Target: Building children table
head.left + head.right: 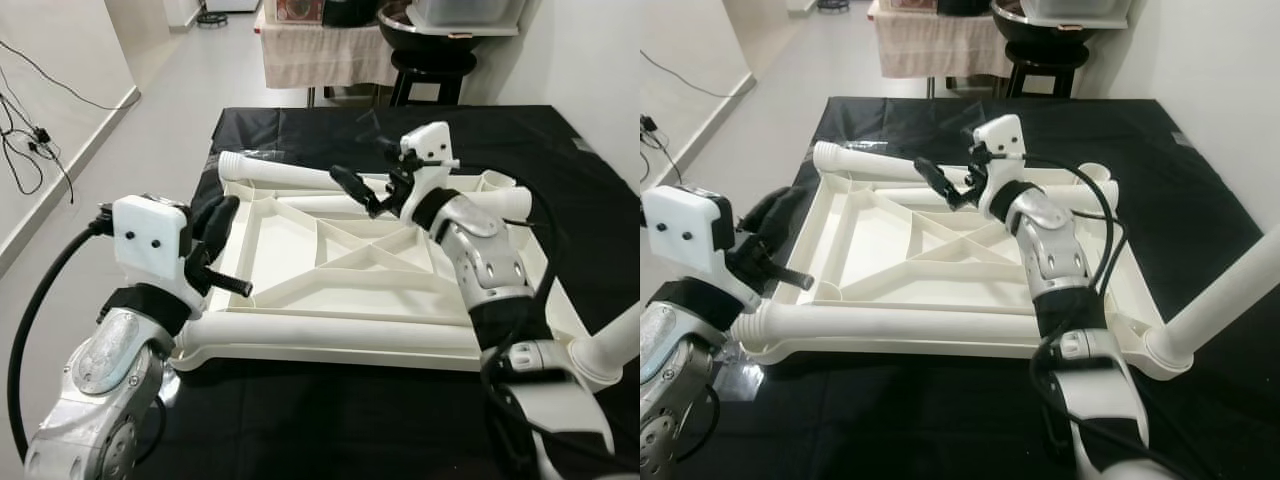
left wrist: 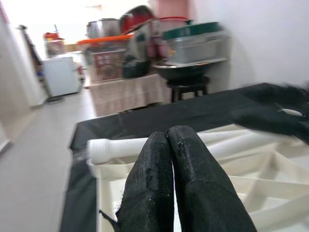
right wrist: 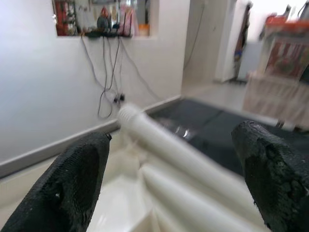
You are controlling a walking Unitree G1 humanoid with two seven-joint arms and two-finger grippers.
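The upturned white table frame (image 1: 330, 262) lies on the black mat (image 1: 330, 410), with a loose leg (image 1: 285, 172) along its 12 o'clock edge. To fit that leg well, I judge the right claw (image 1: 372, 198), fingers spread wide and empty, should come down square over the tube and close at its middle. The right arm reaches forward over the frame with wrist bent toward 10 o'clock, while the left claw (image 1: 222, 250), fingers pressed together, hangs over the 9 o'clock rim.
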